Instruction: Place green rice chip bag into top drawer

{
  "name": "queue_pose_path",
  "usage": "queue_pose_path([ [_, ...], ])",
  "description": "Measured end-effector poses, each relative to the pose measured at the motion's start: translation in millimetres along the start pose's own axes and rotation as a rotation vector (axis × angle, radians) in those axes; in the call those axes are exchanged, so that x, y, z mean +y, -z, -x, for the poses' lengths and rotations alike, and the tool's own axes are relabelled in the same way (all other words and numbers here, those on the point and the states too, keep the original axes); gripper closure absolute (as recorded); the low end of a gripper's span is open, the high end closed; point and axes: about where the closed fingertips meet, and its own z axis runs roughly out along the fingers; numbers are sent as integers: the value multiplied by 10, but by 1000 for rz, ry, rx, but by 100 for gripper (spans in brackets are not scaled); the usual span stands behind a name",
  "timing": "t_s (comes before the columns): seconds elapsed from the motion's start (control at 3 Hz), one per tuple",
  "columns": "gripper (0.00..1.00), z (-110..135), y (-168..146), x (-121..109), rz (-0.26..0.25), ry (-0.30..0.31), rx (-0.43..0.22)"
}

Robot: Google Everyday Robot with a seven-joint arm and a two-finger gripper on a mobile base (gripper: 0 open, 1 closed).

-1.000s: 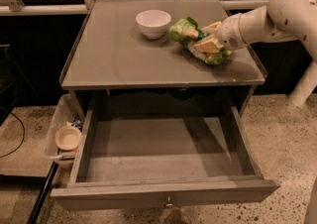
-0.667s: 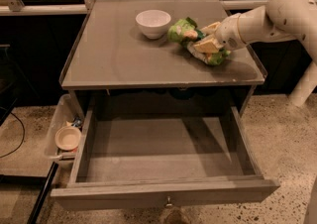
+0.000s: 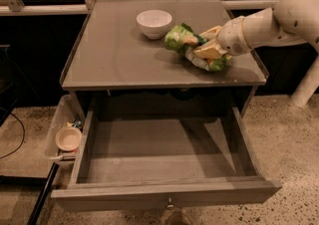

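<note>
The green rice chip bag lies crinkled on the grey table top, right of centre, next to the white bowl. My gripper comes in from the right and is closed around the bag's right end, with one cream finger above it and one below. The bag still touches the table top. The top drawer is pulled fully open below the table top. Its inside is bare, and its front panel with the small knob faces the camera at the bottom.
A small white bowl stands on the table top just left of the bag. A clear plastic bin with a cream dish sits on the floor left of the drawer. My white arm reaches over the table's right edge.
</note>
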Motion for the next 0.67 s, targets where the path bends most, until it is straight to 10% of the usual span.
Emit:
queue_pose_path([
  [0.67, 100, 309, 485, 352, 35, 119, -71],
])
